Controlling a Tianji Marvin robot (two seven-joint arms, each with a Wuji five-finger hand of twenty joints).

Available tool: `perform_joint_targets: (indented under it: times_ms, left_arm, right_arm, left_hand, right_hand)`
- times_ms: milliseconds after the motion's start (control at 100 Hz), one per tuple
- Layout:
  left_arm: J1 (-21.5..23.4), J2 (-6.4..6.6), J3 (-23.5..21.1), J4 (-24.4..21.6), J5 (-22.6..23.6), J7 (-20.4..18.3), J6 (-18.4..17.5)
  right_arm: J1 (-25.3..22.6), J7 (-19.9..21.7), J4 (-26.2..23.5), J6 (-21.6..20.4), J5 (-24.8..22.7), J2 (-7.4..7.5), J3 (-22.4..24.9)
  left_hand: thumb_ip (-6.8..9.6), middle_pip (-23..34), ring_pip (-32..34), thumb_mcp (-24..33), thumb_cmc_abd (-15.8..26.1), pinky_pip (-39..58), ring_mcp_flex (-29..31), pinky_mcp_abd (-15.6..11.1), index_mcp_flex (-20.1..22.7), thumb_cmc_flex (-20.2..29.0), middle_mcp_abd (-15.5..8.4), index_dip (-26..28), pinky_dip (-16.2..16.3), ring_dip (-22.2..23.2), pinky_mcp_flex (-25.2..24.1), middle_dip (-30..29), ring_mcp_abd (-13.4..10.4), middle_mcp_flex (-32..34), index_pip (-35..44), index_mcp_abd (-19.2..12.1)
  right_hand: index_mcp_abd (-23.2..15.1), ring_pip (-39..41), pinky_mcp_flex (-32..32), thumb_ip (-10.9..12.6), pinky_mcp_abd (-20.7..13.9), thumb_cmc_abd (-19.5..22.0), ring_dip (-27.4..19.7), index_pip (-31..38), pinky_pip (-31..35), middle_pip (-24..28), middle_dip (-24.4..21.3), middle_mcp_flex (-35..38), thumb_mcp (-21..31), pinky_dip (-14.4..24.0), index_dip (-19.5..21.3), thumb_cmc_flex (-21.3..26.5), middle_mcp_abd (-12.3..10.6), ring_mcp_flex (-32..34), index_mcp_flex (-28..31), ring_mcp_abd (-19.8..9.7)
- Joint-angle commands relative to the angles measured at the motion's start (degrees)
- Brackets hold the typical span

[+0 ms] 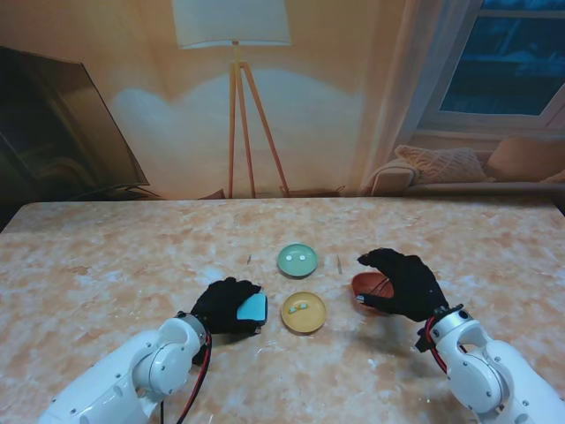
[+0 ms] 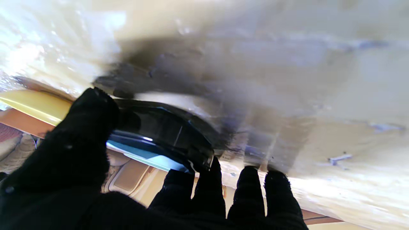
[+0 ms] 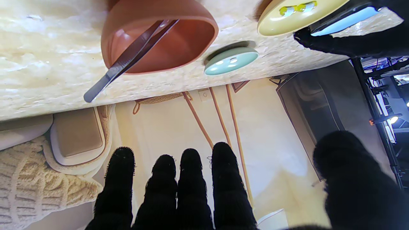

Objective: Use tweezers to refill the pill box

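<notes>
My left hand point(image 1: 225, 305) lies on the table, open around a light blue pill box point(image 1: 252, 307); in the left wrist view its thumb and fingers point(image 2: 207, 185) are spread at the box's dark curved edge point(image 2: 159, 127). Steel tweezers point(image 3: 134, 52) lean inside a red-brown bowl point(image 3: 191, 41), handle end sticking over the rim. My right hand point(image 1: 402, 283) hovers over that bowl point(image 1: 366, 284), open, its fingers point(image 3: 191, 191) spread and holding nothing. A yellow dish point(image 1: 303, 312) with yellow-white pills sits between the hands. A green dish point(image 1: 297, 259) with two white pills lies farther from me.
The marble table point(image 1: 106, 265) stretches wide on both sides. Beyond its far edge stand a floor lamp point(image 1: 234, 97), a dark screen point(image 1: 62, 132) on the left and a sofa with cushions point(image 1: 459, 168) on the right.
</notes>
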Motion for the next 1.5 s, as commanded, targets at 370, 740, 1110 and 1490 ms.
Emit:
perform_joint_targets:
  times_ms: [370, 740, 1110, 1490]
  left_arm:
    - [2.6, 0.11, -0.9, 0.6, 1.8, -0.8, 2.0]
    - [5.6, -0.22, -4.9, -2.4, 5.1, 3.4, 1.7]
    - [5.6, -0.76, -4.3, 0.2, 3.2, 6.0, 0.2]
    - [5.5, -1.81, -3.2, 2.9, 2.2, 11.6, 0.1]
  right_arm:
    - [-1.9, 3.5, -2.7, 1.0, 0.5, -0.11, 0.7]
    - [-2.0, 4.6, -3.4, 1.5, 0.6, -0.01, 0.5]
    - [-1.7, 4.4, -3.2, 1.9, 0.2, 0.03, -0.4]
    - [-1.2, 2.7, -2.7, 2.4, -0.6, -0.08, -1.5]
  left_hand:
    - [0.94, -5.3, -5.2, 2.6, 0.2, -4.5, -2.1, 6.6, -9.3, -6.6, 12.5, -3.5, -3.8, -1.7, 2.1, -4.5, 9.1, -3.8, -4.9, 2.8]
    - [0.30, -3.4, -2.6, 5.2, -0.2, -0.6, -1.0, 6.8, -9.1, -8.7, 13.1, -4.2, -1.5, -0.8, 2.4, -3.5, 9.7, -3.1, -4.9, 3.3]
    - [0.09, 0.9, -0.7, 6.5, -0.7, 1.3, -0.2, 6.2, -3.7, -8.3, 10.5, -0.7, -0.7, -0.5, 3.0, -0.9, 8.5, -1.7, -1.0, 0.7]
    - [-0.14, 5.6, 2.8, 9.7, -1.7, 5.1, 0.9, 5.8, 1.1, -5.5, 8.2, 12.8, 1.0, 0.4, 3.6, 2.1, 7.9, 1.4, 13.1, -5.9]
  right_hand:
    - [0.0, -1.3, -1.3, 0.4, -1.8, -0.9, -0.8, -0.7, -0.8, -0.9, -1.0, -1.6, 2.0, -0.8, -0.1, 0.7, 0.0, -2.1, -1.7, -0.2]
    - [0.0, -1.3, -1.3, 0.2, -1.7, -1.3, -0.9, -0.8, -0.9, -0.9, -1.1, -1.3, 3.5, -0.8, -0.1, 0.0, 0.0, -1.8, -1.4, -0.2]
    - [0.1, -1.0, -0.7, 0.1, -2.0, -2.0, -0.7, -0.5, -0.7, -0.5, -0.9, -1.0, 4.7, -0.8, 0.1, 0.5, -0.1, -1.3, -1.2, -0.2]
    - [-0.6, 1.5, 1.5, -0.2, -0.1, -3.1, 0.5, 2.0, 2.3, 1.4, -0.1, 2.8, 7.4, 0.7, 1.5, 0.8, -0.2, 1.6, 1.4, 0.3]
